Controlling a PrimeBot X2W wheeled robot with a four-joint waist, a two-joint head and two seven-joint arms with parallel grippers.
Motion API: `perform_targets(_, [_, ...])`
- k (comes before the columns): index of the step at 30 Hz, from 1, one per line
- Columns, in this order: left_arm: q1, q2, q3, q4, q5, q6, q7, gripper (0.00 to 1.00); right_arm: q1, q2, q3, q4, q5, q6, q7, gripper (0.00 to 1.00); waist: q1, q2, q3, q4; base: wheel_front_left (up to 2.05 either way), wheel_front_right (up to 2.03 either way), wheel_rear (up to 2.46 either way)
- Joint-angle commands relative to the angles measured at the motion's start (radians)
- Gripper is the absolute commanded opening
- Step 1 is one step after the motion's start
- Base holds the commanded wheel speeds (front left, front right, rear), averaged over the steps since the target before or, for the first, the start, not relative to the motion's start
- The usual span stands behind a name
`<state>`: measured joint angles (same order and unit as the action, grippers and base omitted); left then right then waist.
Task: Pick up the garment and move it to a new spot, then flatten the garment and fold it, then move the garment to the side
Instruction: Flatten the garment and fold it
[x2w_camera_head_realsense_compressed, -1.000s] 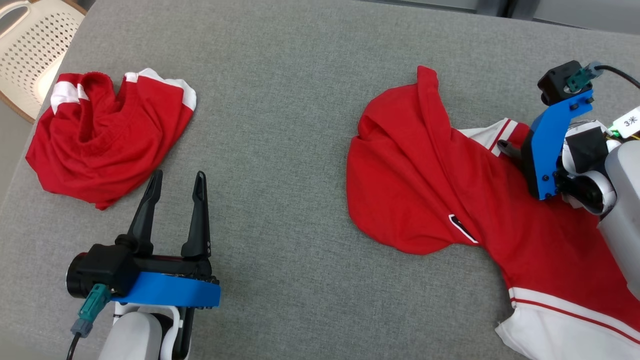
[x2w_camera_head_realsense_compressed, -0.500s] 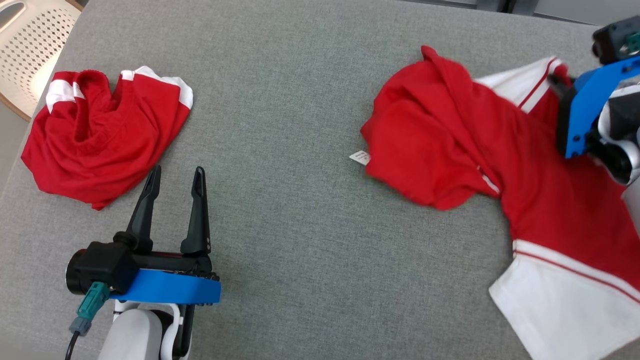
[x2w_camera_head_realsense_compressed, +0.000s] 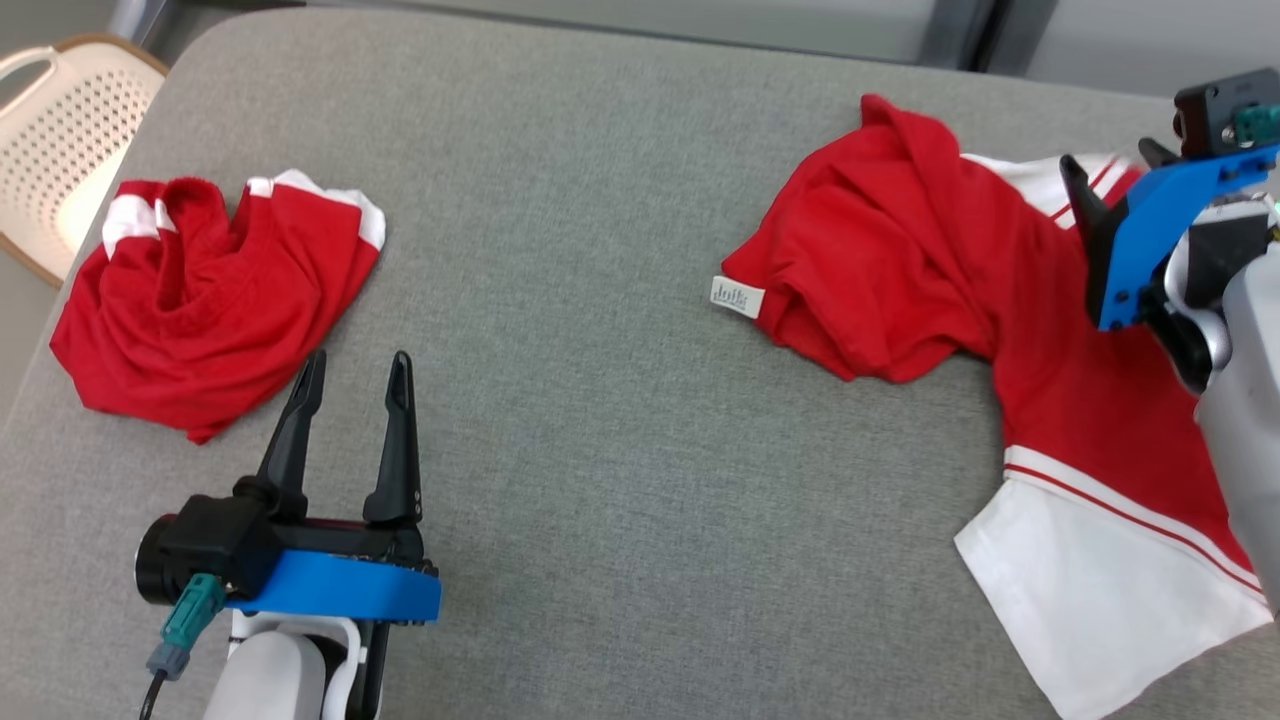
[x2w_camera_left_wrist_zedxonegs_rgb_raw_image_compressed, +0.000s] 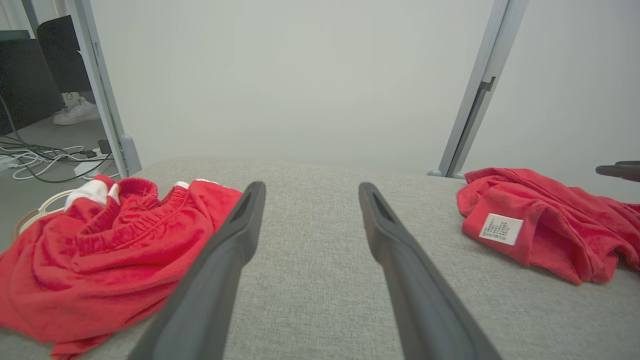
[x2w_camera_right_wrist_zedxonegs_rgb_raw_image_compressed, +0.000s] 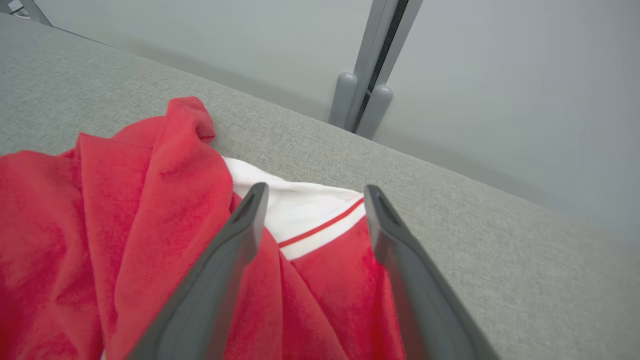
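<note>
On the right side of the grey fabric tabletop, the crumpled red-and-white knit shirt sits beneath the right pincer, spread and empty; pinching only one layer probably bunches it worse.

Place: lab or office test room | Signs: grey padded table; pale partition walls on metal posts; loose cables on floor, upper left of left wrist view; white plastic basket, upper left of head view
</note>
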<state>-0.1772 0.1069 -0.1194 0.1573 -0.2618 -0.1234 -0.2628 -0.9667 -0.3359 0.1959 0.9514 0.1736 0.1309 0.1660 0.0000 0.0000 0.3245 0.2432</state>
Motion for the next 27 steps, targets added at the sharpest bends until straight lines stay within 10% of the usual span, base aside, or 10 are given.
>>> perform_targets(1, [0.011, 0.004, 0.003, 0.004, 0.008, -0.001, -0.003, 1.0, 0.034, 0.007, -0.004, -0.001, 0.001, 0.0, -0.023, 1.0, 0.0, 0.0, -0.032, -0.019, 0.0, 0.0, 0.0])
perform_targets(14, [0.106, 0.025, 0.032, 0.027, 0.008, 0.012, -0.003, 1.0, 0.345, 0.103, -0.094, -0.22, 0.01, 0.0, -0.214, 1.0, 0.0, 0.0, -0.181, -0.132, 0.0, 0.0, 0.0])
perform_targets(27, [0.153, 0.049, 0.043, 0.031, -0.007, 0.027, 0.002, 1.0, 0.799, 0.257, -0.25, -0.764, -0.074, 0.0, -0.208, 1.0, 0.0, 0.0, -0.225, -0.206, 0.0, 0.0, 0.0])
